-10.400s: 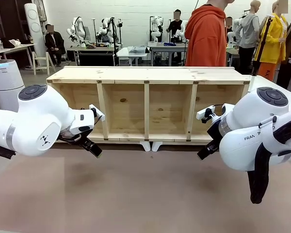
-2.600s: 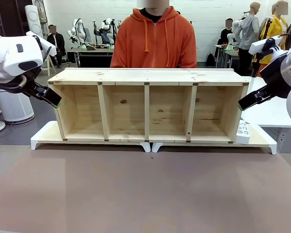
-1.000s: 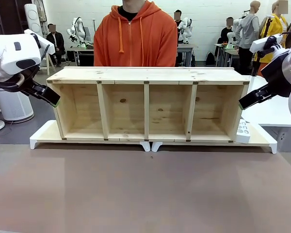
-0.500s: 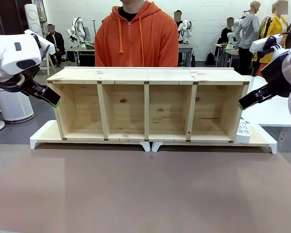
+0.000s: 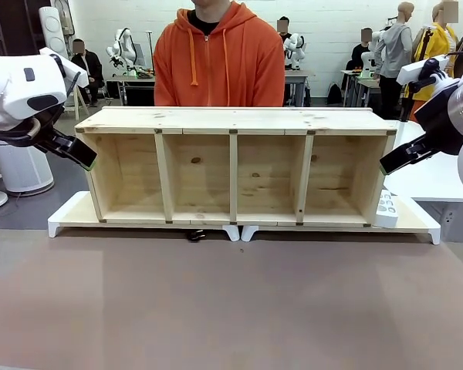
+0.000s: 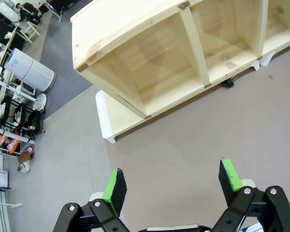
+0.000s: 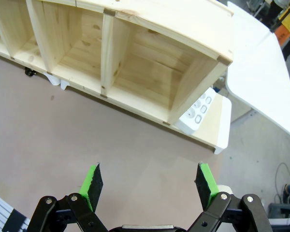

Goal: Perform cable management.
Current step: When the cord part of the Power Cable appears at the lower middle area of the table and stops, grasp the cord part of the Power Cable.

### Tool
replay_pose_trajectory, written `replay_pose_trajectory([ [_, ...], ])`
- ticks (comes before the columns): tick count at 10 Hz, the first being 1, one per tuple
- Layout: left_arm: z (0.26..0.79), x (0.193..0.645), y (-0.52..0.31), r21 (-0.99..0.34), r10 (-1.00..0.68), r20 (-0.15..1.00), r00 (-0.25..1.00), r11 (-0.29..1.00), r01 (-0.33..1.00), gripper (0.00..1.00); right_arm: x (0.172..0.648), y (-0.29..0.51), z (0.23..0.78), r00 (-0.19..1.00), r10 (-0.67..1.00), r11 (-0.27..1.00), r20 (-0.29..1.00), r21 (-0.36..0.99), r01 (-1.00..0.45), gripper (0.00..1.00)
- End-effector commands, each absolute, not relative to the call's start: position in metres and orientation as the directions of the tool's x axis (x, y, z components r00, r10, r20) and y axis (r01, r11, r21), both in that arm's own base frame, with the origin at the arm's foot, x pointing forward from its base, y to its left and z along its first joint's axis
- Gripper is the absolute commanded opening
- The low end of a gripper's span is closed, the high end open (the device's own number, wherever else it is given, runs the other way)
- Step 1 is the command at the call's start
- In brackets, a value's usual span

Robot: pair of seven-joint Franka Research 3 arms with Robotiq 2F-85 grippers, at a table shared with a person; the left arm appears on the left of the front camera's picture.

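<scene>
A small black end of the cable (image 5: pixel 194 235) pokes out from under the front of the wooden shelf (image 5: pixel 233 119), left of its middle. It also shows in the left wrist view as a black cable end (image 6: pixel 228 82) and in the right wrist view as a dark bit of cable (image 7: pixel 28 72). The white power strip (image 5: pixel 384 208) leans at the shelf's right end on the wooden base; the same power strip (image 7: pixel 198 113) is plain in the right wrist view. My left gripper (image 5: pixel 82 157) hangs open, high at the left. My right gripper (image 5: pixel 393 160) hangs open, high at the right. Both are empty.
A person in an orange hoodie (image 5: pixel 220 58) stands behind the shelf. The shelf has several open compartments and rests on a wooden base (image 5: pixel 65 216). A white side table (image 5: pixel 432 173) stands at the right. Brown tabletop (image 5: pixel 231 308) stretches in front.
The black cable end has appeared under the shelf's front edge, where nothing showed before. The person has shifted slightly. Both arms have moved up and sideways.
</scene>
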State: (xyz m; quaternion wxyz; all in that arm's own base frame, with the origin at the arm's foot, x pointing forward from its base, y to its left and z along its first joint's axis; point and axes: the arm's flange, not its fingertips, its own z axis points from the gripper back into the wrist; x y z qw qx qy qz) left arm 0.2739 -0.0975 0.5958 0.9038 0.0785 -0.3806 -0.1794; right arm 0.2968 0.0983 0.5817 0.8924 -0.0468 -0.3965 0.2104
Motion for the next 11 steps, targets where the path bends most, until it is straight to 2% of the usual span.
replay_pose_trajectory([
  [1, 0.5952, 0.2768, -0.0995, 0.281, -0.386, 0.666, 0.639, 0.922, 0.265, 1.0, 0.2986, 0.0981, 0.5803, 0.597, 0.418, 0.905, 0.685, -0.255, -0.342, 1.0],
  [11, 0.5952, 0.2768, -0.0995, 0.281, -0.386, 0.666, 0.639, 0.922, 0.265, 1.0, 0.2986, 0.0981, 0.5803, 0.597, 0.418, 0.905, 0.685, -0.255, -0.342, 1.0],
])
